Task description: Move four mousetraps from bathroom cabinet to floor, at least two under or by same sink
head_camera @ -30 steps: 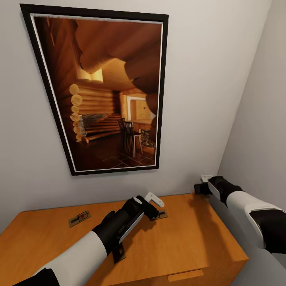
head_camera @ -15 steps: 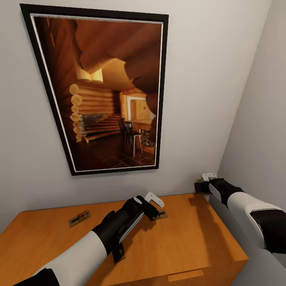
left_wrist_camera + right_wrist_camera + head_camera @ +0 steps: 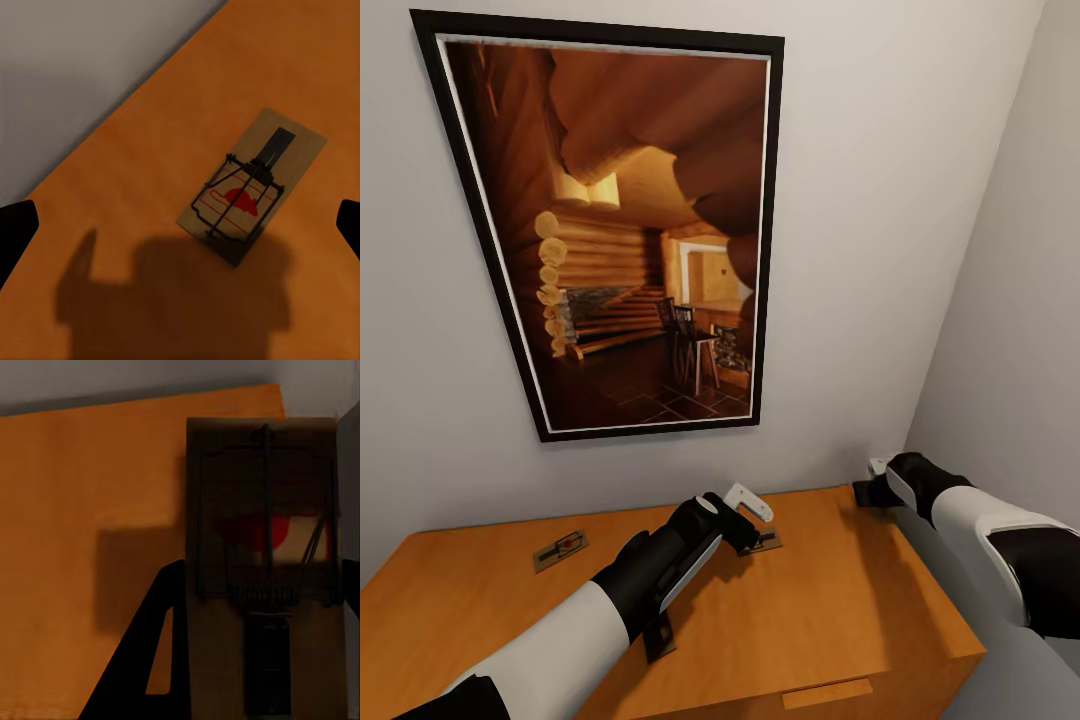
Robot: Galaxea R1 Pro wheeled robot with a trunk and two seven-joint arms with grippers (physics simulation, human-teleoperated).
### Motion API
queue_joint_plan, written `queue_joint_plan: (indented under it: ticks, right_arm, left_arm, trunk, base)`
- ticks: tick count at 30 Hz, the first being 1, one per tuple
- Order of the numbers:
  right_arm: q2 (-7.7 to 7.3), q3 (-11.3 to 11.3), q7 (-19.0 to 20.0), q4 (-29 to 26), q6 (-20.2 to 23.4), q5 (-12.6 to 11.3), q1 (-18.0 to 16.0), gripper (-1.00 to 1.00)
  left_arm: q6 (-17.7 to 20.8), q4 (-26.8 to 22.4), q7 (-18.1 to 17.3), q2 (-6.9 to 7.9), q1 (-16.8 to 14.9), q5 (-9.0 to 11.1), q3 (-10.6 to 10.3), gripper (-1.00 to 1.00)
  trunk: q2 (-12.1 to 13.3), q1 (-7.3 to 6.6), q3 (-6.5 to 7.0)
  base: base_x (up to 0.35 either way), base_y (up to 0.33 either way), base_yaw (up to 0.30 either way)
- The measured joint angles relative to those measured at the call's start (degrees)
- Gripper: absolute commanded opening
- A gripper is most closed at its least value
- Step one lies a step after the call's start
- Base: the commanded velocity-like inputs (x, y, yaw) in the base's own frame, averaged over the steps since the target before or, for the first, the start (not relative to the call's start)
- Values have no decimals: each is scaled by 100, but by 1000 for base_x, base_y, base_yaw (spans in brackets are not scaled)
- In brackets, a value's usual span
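Note:
The orange-brown cabinet point(image 3: 810, 620) shows its flat top. One mousetrap point(image 3: 560, 548) lies at the back left of that top. A second mousetrap point(image 3: 767, 541) point(image 3: 251, 187) lies flat just under my left gripper point(image 3: 750, 518), which hovers open over it with a black finger point(image 3: 15, 236) well clear on each side. My right gripper point(image 3: 870, 490) is at the cabinet's back right corner, shut on a third mousetrap point(image 3: 262, 532) that stands between its dark fingers point(image 3: 146, 671).
A large black-framed picture point(image 3: 630, 230) of a log-cabin room hangs on the pale wall behind the cabinet. A second wall point(image 3: 1010, 300) closes in tight on the right, beside my right arm. A wooden bar handle point(image 3: 827, 692) shows on the cabinet front.
My right gripper rose slightly, then sank a little lower at the cabinet's back right corner. The left arm and both loose mousetraps have not moved.

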Motion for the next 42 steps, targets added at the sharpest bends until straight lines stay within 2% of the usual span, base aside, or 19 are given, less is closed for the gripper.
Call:
queue_joint_plan:
  ticks: [9,21,42]
  right_arm:
    - [2,-6,0,-3,224,-3,0,-100]
    - [26,-9,-4,-8,235,2,0,-100]
    - [29,-9,-9,-6,228,3,0,-100]
  left_arm:
    - [0,0,5,0,0,0,0,100]
    - [2,0,8,0,0,13,-34,100]
    - [-2,0,8,0,0,18,-44,100]
  trunk:
    - [0,0,0]
    - [0,-1,0]
    - [0,0,0]
  base:
    - [1,0,0]
    - [141,0,0]
    - [6,0,0]
